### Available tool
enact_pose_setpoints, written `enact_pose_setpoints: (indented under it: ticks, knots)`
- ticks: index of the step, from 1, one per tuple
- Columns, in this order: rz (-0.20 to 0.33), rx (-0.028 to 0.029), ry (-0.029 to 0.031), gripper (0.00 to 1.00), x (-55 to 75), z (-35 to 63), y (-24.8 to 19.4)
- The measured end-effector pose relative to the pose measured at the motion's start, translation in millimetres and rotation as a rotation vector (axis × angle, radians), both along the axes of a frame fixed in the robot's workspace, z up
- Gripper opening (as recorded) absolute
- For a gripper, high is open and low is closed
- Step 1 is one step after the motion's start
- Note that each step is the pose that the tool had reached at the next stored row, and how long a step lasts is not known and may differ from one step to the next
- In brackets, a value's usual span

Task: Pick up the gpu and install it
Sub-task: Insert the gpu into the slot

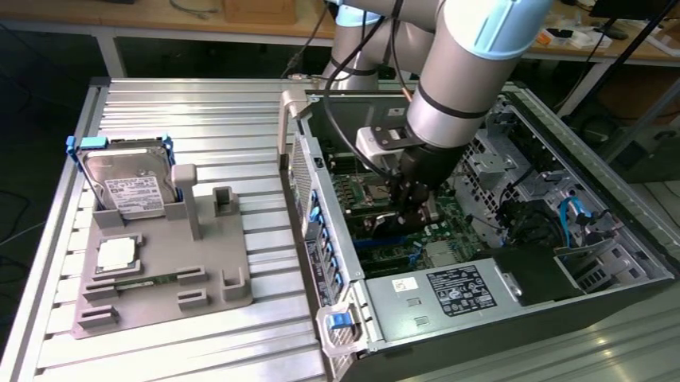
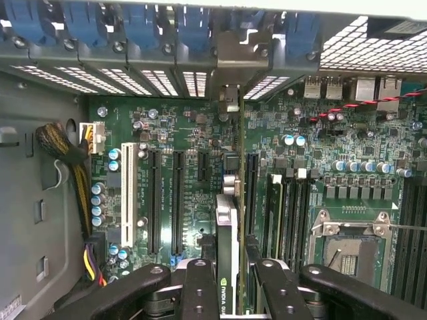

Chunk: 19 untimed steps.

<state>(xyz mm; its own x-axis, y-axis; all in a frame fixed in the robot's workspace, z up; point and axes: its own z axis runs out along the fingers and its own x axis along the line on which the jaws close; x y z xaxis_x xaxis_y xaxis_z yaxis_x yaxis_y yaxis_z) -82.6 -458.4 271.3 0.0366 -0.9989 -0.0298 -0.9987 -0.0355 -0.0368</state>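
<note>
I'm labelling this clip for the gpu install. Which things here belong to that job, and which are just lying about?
In the job: pincer, shut on the gpu; motherboard; open computer case.
Lying about: hard drive, RAM stick and square chip, all on the grey holder beside the case.

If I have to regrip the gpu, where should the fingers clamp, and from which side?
Clamp the gpu across its flat faces, near the edge away from the motherboard, coming from the case's open side. It stands edge-on to the board, so its slot edge stays free. The gripper appears to sit so now.
</note>
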Motion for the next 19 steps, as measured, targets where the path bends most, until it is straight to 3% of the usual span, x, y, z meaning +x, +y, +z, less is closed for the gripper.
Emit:
enact_pose_setpoints:
  ticks: [9, 15, 19]
  knots:
    - [0.000, 0.0009, 0.0001, 0.27, -0.2, -1.3, 0.0]
    - [0.000, 0.0010, 0.0080, 0.27, 0.2, -1.4, 0.0]
    - [0.000, 0.0012, 0.0080, 0.27, -0.1, -2.4, 0.0]
